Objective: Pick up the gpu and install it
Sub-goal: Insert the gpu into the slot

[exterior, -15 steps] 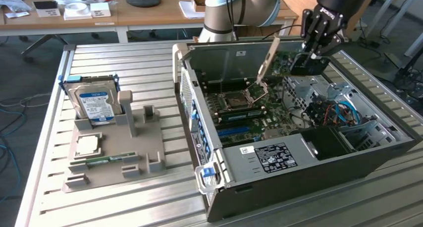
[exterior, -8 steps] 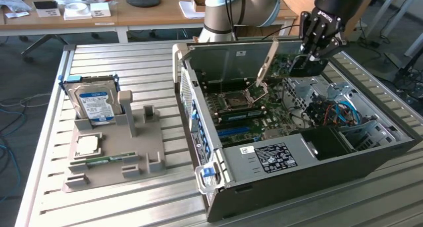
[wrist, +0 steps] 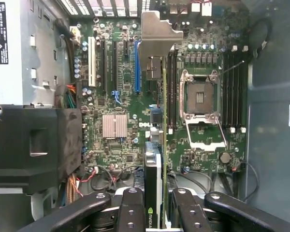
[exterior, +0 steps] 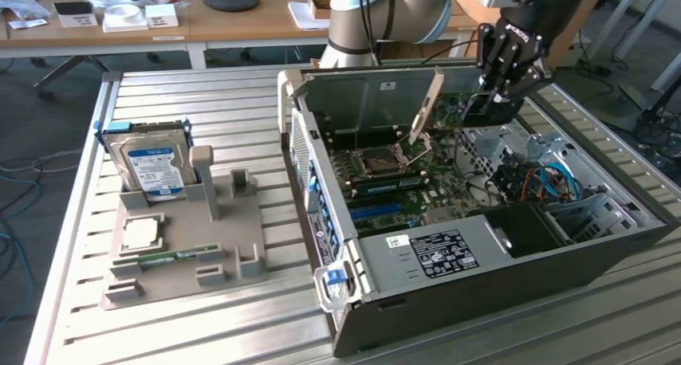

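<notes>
Okay, status: I've got the tool (exterior: 498, 92) clamped on the gpu (exterior: 487, 114), so pickup is done and I'm in the install leg. The card hangs edge-down over the open PC case (exterior: 575, 261), above the motherboard (exterior: 426, 182), near the case's far wall in the exterior view. As far as I can judge, it isn't seated in anything yet.

From the wrist view, the fingers (wrist: 130, 210) pinch the gpu (wrist: 153, 164) across its thin faces, with the silver bracket (wrist: 158, 34) pointing away from the tool. The blue slot (wrist: 137, 67) sits just beside the card's line, not under it. That line falls between the blue slot and the memory slots (wrist: 171, 87).

My read is that seating calls for a sideways shift until the contact edge lies over the slot. The card has to stay square to the board, with the bracket lined up at the rear opening, then go in with a straight, gentle press. Any tilt would likely jam it. The CPU socket (wrist: 200, 96) is open, looks empty and sits near the path, so it's worth staying off it.

Surface: slatted metal worktop (exterior: 213, 333), with the case lying on its side, open face up. On the exterior view's left, a grey fixture (exterior: 229, 245) carries the hard drive (exterior: 155, 170) upright, a processor (exterior: 143, 233) flat and a memory stick (exterior: 171, 259).

Room: wooden desk (exterior: 245, 26) behind, with small boxes and a tape roll (exterior: 123, 12). Cables (exterior: 21, 174) lie on the floor.
</notes>
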`<state>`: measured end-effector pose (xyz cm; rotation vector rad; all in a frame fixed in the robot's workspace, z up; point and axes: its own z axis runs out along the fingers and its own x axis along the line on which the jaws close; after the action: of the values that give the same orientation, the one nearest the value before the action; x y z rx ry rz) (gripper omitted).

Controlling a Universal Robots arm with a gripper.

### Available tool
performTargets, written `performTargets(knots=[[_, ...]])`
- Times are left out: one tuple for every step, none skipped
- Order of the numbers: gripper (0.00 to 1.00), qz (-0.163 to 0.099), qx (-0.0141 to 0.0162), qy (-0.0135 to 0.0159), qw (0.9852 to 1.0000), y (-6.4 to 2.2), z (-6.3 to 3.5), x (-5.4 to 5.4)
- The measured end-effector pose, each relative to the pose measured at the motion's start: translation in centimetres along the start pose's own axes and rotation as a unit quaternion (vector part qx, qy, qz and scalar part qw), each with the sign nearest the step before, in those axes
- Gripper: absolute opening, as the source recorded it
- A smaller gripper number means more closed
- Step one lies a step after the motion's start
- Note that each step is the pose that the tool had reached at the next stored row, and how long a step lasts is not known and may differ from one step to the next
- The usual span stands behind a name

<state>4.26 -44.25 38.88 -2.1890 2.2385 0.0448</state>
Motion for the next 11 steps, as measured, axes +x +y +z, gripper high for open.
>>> performTargets(knots=[[0.27,-0.001,0.0009,-0.0006,1.0,0.06,0.09,0.0],[0.27,-0.003,0.0018,-0.0012,1.0,0.11,0.18,0.01],[0.27,-0.005,0.0029,-0.0015,1.0,0.16,0.26,0.01],[0.27,-0.006,0.0041,-0.0019,1.0,0.21,0.34,0.01],[0.27,-0.007,0.0054,-0.0023,1.0,0.26,0.43,0.02],[0.27,-0.009,0.007,-0.0025,0.9999,0.31,0.51,0.02],[0.27,-0.01,0.0086,-0.0028,0.9999,0.36,0.59,0.02],[0.27,-0.011,0.0103,-0.003,0.9999,0.41,0.67,0.03],[0.27,-0.013,0.0122,-0.0032,0.9998,0.46,0.74,0.03],[0.27,-0.014,0.0142,-0.0033,0.9998,0.5,0.81,0.03],[0.27,-0.015,0.0163,-0.0035,0.9998,0.56,0.88,0.04]])
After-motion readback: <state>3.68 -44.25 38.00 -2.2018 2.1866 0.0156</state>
